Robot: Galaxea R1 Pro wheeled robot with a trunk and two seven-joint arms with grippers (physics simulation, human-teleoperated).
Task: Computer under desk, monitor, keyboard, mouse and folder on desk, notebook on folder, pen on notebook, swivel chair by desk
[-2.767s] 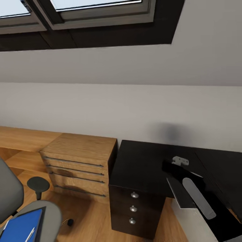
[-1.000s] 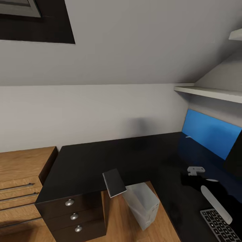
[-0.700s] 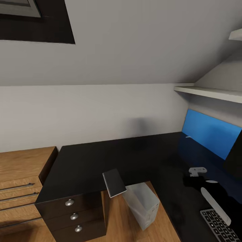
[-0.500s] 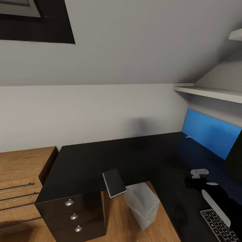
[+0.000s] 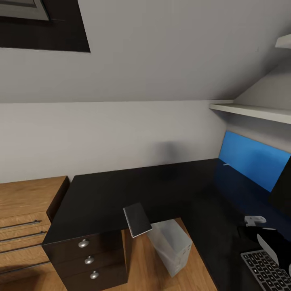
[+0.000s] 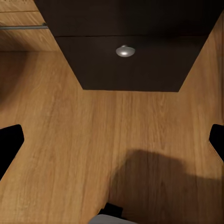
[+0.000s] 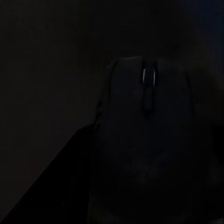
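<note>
The desk (image 5: 121,190) has a glossy black L-shaped top. The small dark notebook (image 5: 137,220) lies at the desk's inner front edge, partly overhanging. Under the desk stands the pale grey computer (image 5: 171,245). The keyboard (image 5: 264,271) lies at the lower right, and the dark monitor (image 5: 283,186) is cut off by the right edge. My right arm (image 5: 270,244) hangs over the desk just beyond the keyboard. The right wrist view is very dark, with the mouse (image 7: 147,135) close up; its fingers are lost in the dark. My left gripper (image 6: 112,142) is open over the wood floor.
A black three-drawer unit (image 5: 87,258) carries the desk's left end, and its knob (image 6: 125,51) shows in the left wrist view. A light-wood dresser (image 5: 28,214) stands to its left. A blue wall panel (image 5: 252,159) and a white shelf (image 5: 250,111) are at the right.
Since 2.8 s ago the whole view has swung right, so the chair has left the picture. Over the last second my right arm slid right and nearer, towards the keyboard.
</note>
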